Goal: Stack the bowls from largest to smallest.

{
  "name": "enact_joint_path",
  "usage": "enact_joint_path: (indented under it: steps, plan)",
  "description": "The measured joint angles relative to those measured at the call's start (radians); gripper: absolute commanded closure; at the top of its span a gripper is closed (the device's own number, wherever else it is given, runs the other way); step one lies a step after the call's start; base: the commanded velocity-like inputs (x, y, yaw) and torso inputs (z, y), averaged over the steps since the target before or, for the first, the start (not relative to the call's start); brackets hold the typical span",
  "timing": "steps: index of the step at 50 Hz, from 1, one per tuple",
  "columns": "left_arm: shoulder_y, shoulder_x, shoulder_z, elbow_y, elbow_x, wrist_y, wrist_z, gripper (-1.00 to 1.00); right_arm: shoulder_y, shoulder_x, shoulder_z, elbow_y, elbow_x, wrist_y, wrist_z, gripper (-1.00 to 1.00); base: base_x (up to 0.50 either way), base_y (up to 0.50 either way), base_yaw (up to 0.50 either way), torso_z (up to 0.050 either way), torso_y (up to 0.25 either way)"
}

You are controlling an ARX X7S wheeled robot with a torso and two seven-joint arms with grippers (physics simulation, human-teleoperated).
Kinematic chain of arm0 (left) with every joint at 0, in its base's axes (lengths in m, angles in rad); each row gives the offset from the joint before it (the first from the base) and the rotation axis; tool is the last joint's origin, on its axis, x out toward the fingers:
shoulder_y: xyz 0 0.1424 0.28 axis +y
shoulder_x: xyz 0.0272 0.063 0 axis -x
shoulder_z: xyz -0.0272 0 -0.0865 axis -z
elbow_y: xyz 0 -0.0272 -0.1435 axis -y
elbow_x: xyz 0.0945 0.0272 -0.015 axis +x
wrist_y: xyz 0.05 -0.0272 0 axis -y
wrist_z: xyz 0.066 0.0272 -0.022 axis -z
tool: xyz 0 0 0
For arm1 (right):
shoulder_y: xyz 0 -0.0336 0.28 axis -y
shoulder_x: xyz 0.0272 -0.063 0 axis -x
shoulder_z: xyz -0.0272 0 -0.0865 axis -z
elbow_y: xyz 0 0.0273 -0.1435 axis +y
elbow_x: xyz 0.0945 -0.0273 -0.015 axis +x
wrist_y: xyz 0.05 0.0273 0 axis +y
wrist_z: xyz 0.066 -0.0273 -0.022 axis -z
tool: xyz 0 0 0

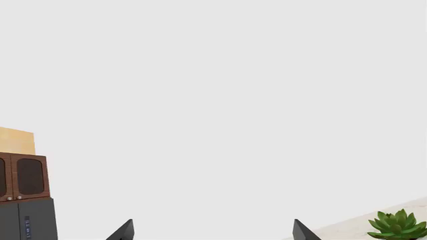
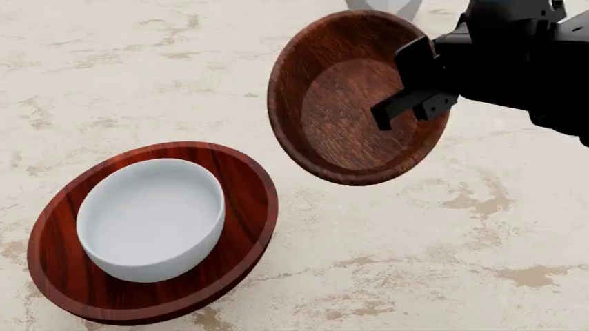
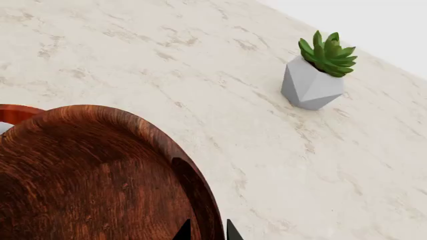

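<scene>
the white bowl (image 2: 152,217) already sits inside the large reddish bowl (image 2: 244,189) on the counter (image 2: 387,262); the right gripper (image 2: 414,103) pinches the small dark bowl (image 2: 345,103) by its rim, tilted in mid-air beside the stack, not yet placed; the left gripper (image 1: 212,231) gapes empty

The pale marbled table (image 2: 138,76) carries the large reddish bowl (image 2: 241,181) and a succulent (grey faceted pot) (image 3: 312,85).
</scene>
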Motion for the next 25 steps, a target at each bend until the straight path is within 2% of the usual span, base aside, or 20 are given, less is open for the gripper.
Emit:
enact_joint_path:
  steps: [14,25]
  plan:
    - [-0.012,-0.009,-0.016,0.023,-0.017,-0.033,-0.004,-1.00,0.057,-0.224,-0.013,0.244,-0.036,-0.026,-0.120,1.00,0.00,0.00,0.00,0.000,0.000]
    - [-0.019,-0.017,-0.027,0.039,-0.028,-0.057,-0.009,-1.00,0.075,-0.357,-0.015,0.371,-0.044,-0.043,-0.196,1.00,0.00,0.00,0.00,0.000,0.000]
